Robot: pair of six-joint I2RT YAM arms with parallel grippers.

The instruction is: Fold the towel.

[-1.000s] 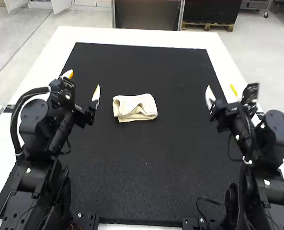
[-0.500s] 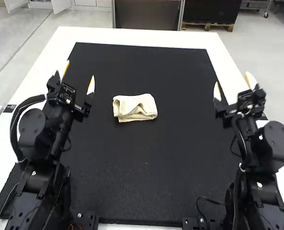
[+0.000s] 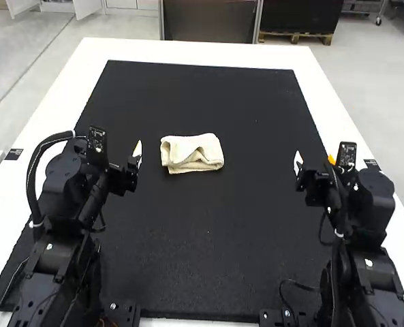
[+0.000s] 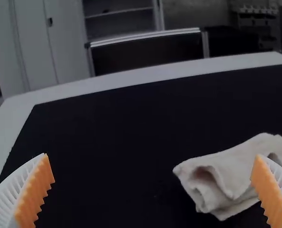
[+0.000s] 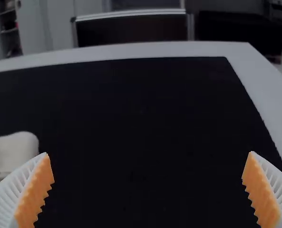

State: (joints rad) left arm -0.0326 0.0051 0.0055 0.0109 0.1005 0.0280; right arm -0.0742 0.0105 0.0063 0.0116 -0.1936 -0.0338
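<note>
My left claw (image 3: 117, 146) and right claw (image 3: 315, 161) are spread wide and empty, a folded, rumpled cream towel (image 3: 188, 148) between them, nearer the left.

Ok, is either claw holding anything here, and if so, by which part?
Nothing is held. The left claw and the right claw are both open and empty; the towel lies on the black mat, touched by neither.
</note>
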